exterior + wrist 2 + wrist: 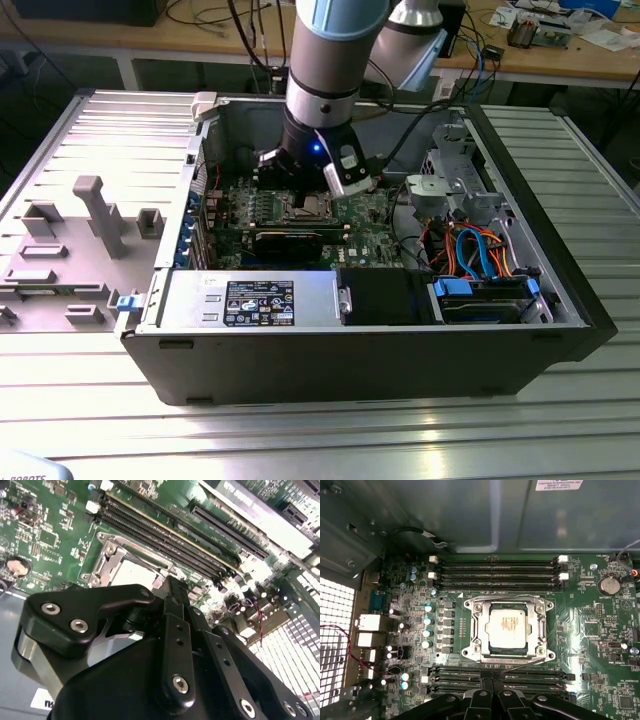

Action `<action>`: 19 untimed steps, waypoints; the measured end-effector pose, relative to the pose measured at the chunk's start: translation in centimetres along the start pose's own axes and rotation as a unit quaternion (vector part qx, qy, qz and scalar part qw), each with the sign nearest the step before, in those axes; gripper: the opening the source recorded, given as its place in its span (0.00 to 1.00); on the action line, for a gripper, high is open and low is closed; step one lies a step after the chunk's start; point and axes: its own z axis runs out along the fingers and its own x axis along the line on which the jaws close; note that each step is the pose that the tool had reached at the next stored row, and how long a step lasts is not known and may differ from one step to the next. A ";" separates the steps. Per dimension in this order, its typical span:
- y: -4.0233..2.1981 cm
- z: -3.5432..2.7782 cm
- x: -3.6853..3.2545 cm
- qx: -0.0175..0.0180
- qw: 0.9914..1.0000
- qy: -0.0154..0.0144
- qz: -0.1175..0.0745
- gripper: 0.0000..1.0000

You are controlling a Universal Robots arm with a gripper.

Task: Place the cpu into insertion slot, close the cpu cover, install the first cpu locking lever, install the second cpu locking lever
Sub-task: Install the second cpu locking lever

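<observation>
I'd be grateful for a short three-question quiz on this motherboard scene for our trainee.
1. True or false: the cpu already lies in the insertion slot, in the first wrist view.
2. What flanks the slot on two opposite sides? A) memory slots B) fans C) drive bays
3. Fill in: in the exterior view the gripper is inside the computer ____, above the green motherboard.

Key: 1 true; 2 A; 3 case.

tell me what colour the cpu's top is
Pale silver-grey metal; the cpu shows best in the first wrist view.
</observation>
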 end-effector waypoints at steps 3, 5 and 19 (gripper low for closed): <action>-0.13 0.68 0.00 0.000 1.000 0.000 0.000 0.11; -0.19 1.08 0.15 0.000 1.000 0.001 0.000 0.11; -0.88 2.47 1.51 -0.011 1.000 0.002 -0.001 0.11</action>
